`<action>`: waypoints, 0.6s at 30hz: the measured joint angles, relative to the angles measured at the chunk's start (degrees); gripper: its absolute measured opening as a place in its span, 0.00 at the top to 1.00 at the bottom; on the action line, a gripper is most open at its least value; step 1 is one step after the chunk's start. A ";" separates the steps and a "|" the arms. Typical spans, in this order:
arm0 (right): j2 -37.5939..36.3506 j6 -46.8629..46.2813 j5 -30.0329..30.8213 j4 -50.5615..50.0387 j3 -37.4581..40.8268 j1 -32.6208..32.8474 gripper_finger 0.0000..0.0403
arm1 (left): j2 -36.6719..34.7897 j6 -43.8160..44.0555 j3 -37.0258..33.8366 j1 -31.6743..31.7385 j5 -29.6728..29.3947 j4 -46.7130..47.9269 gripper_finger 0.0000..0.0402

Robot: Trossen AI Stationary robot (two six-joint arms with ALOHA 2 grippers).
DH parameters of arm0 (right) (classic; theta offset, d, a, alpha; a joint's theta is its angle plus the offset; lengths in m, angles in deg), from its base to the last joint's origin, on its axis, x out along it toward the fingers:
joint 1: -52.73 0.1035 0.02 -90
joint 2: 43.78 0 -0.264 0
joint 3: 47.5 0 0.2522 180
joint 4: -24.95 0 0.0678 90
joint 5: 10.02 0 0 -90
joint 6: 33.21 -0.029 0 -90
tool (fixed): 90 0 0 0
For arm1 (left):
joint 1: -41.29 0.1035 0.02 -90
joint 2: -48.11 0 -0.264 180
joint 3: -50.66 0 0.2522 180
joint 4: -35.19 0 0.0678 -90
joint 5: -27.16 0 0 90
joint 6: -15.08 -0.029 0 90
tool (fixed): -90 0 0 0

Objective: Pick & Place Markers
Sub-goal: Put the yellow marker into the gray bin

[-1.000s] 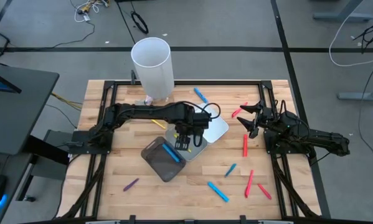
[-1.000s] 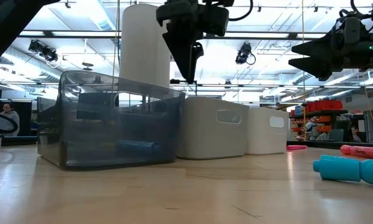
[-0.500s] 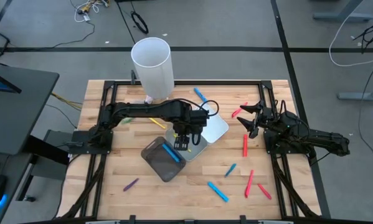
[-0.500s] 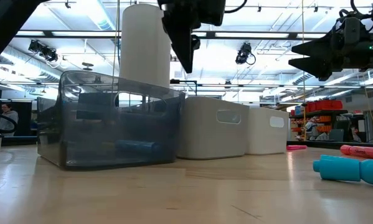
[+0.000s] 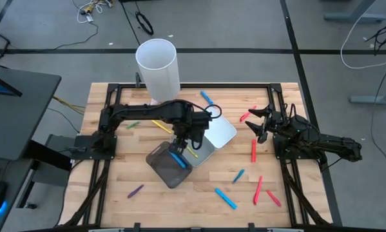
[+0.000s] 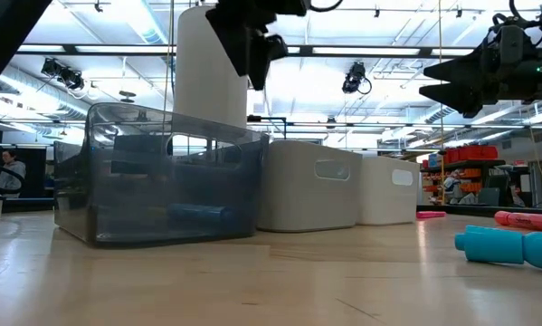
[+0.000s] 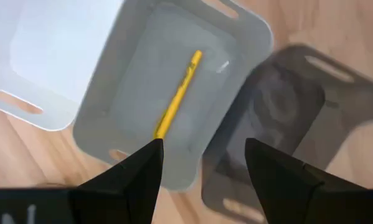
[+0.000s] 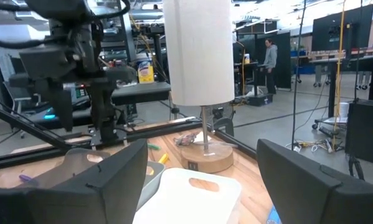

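My left gripper [image 5: 180, 145] hangs open, pointing down, above the grey tray [image 7: 121, 93] and the dark tray [image 5: 169, 169], with nothing between its fingers. In the left wrist view a yellow marker [image 7: 177, 102] lies flat on the grey tray's floor. A blue marker [image 5: 176, 159] lies in the dark tray. Several red, blue, purple, green and yellow markers lie scattered on the wooden table, such as a red one [image 5: 254, 150] and a blue one [image 5: 225, 198]. My right gripper [image 5: 257, 125] waits open at the table's right side, level.
A white tray [image 5: 220, 132] stands beside the grey one, toward the far right. A tall white cylinder [image 5: 158, 71] stands at the far edge. A black frame [image 5: 180, 86] runs round the tabletop. Bare wood lies along the near edge.
My left gripper has risen above the trays and drifted toward the table's left, from over the grey tray toward the dark one, rolling a little about its downward axis. Its fingers stay equally far apart.
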 joint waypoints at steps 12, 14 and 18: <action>0.00 0.00 0.01 0.08 0.00 0.00 0.25 | -5.21 -13.53 0.00 3.20 0.82 6.19 0.42; 0.00 -0.01 0.00 0.06 0.00 0.00 0.25 | -6.31 -14.59 0.04 3.61 0.83 6.99 0.42; 0.00 -0.02 0.01 0.06 0.00 0.00 0.25 | -7.94 -14.96 -0.02 4.34 0.83 7.03 0.42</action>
